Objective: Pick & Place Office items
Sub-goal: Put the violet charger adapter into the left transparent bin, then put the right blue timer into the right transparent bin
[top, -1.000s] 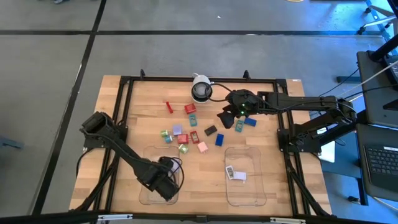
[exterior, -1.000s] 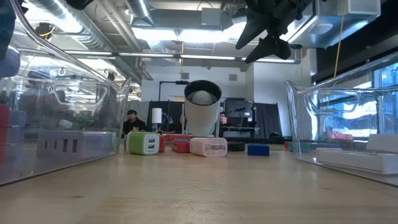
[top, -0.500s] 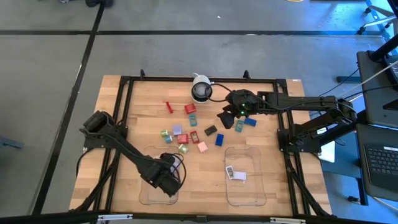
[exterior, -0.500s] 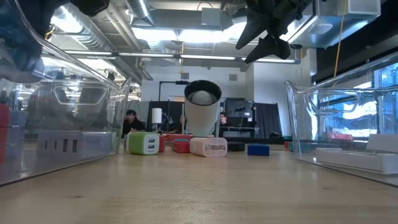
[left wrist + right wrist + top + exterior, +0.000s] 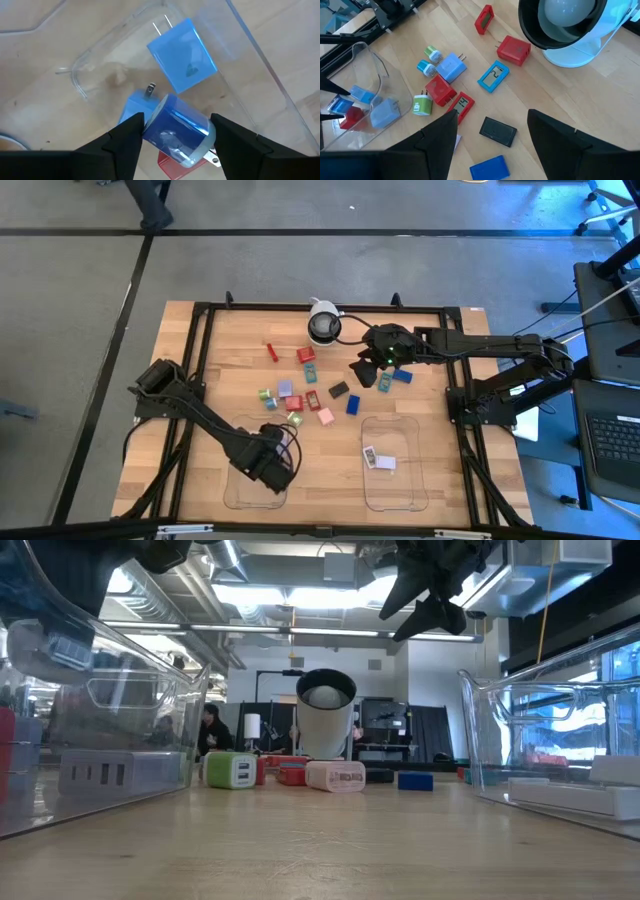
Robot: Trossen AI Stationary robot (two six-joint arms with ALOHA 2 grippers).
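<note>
We find the task partly done. The left clear tray (image 5: 236,480) already holds several office items: the left wrist view shows a light blue plug adapter (image 5: 182,55), a second light blue piece (image 5: 131,109) and a red piece (image 5: 172,166) on its floor. The left gripper (image 5: 177,124) hangs over this tray, its jaws pinching a blue cylindrical adapter (image 5: 176,131), which touches both sides as far as we can see and has not been set down. The right clear tray (image 5: 400,485) holds two white pieces (image 5: 378,460). More than ten items lie loose on the table (image 5: 220,370) between the camera dome (image 5: 322,326) and the trays, among them a red block (image 5: 514,50), a teal-framed block (image 5: 493,76), a black block (image 5: 498,132), a green-capped adapter (image 5: 422,106) and a blue block (image 5: 490,168); we judge that more than half of the work is left. The right gripper (image 5: 372,368) hovers above this loose group, beside the dome, jaws spread and empty. Both wrist views show the held adapter and the tray floor beneath it; from above the arm hides both. The right wrist view and the high view separate the loose items by shape. The low view alone shows a grey multi-port piece (image 5: 100,772) behind the left tray's wall, and a person (image 5: 212,728) in the room beyond.
</note>
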